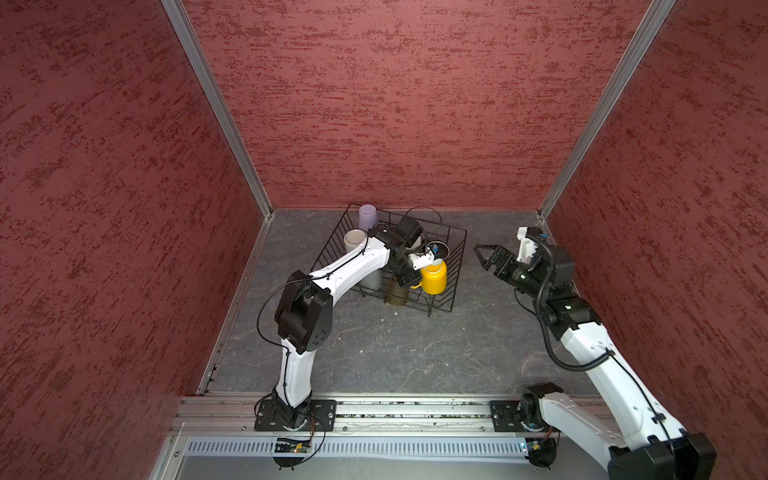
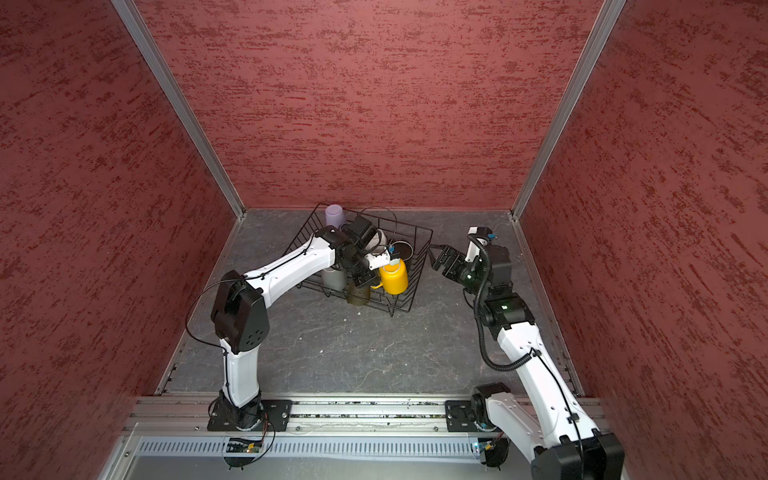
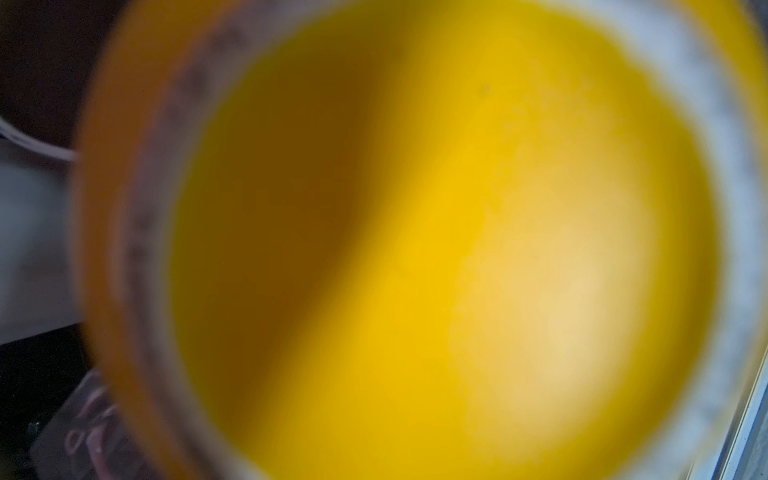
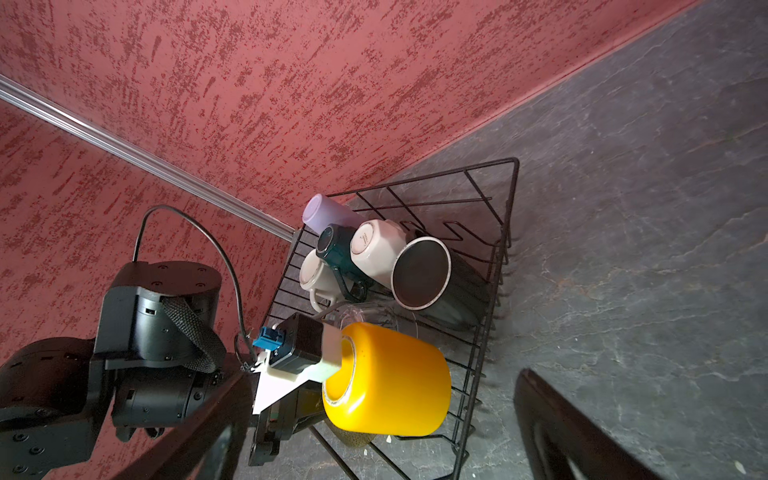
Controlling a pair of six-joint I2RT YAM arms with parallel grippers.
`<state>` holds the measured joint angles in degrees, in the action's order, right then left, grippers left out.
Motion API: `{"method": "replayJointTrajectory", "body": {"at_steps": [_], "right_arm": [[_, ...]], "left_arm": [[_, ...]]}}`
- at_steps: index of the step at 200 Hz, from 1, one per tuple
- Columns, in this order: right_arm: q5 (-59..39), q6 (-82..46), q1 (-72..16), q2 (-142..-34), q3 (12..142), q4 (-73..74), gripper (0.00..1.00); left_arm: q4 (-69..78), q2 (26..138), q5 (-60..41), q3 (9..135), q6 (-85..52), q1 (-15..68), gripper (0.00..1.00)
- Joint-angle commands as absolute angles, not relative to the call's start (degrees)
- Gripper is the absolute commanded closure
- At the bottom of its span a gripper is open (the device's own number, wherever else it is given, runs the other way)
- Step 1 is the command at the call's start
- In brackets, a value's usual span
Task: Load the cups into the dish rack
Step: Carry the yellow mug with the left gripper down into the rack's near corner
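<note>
Yellow cup (image 1: pixel 434 276) pinched at handle side in closed left claw (image 1: pixel 411 280), upside down and tilted, over near right part of rack (image 1: pixel 459 266). Other cups (image 4: pixel 376 249) inverted farther back in rack. Dark grey tabletop (image 1: pixel 395 353); red textured walls (image 1: pixel 395 104) on three sides. Left arm bent over rack; right claw (image 1: pixel 482 257) spread, empty, just beside rack's right rim.

Back wall (image 1: pixel 399 104): red-brown, mottled with darker streaks, upper centre in both top views.
Side walls: left wall (image 1: pixel 104 208) and right wall (image 1: pixel 685 208), same finish, filling the frame edges.
Corner posts: left post (image 1: pixel 216 108) and right post (image 1: pixel 598 108), aluminium, running down to the floor corners.
Floor (image 1: pixel 395 353): dark grey, slate-like, pale veins, lower centre.
Front rail (image 1: pixel 415 409): aluminium, with a slotted strip (image 1: pixel 415 448) below it.
Light: diffuse, from above.
</note>
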<state>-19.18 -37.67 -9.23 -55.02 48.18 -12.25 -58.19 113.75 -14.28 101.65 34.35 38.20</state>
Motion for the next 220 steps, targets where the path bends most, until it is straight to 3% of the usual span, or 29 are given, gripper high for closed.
{"method": "replayJointTrajectory", "body": {"at_steps": [1,122,151,220], "right_arm": [[-19.71,-37.88,-8.85,-54.67,47.46,-11.49,0.01],[-20.17,-38.23,-8.70,-54.93,47.25,-10.99,0.01],[-20.23,-38.26,-8.66,-54.94,47.20,-11.07,0.01],[-20.23,-38.32,-8.58,-55.20,47.26,-11.19,0.01]], "left_arm": [[-61.12,115.58,-13.04,104.74,34.89,38.60,1.00],[-64.06,114.76,-9.91,104.84,33.84,38.89,1.00],[-65.44,116.05,-9.49,105.33,33.21,39.02,0.96],[-68.07,117.86,-9.52,108.06,31.63,38.98,0.74]]}}
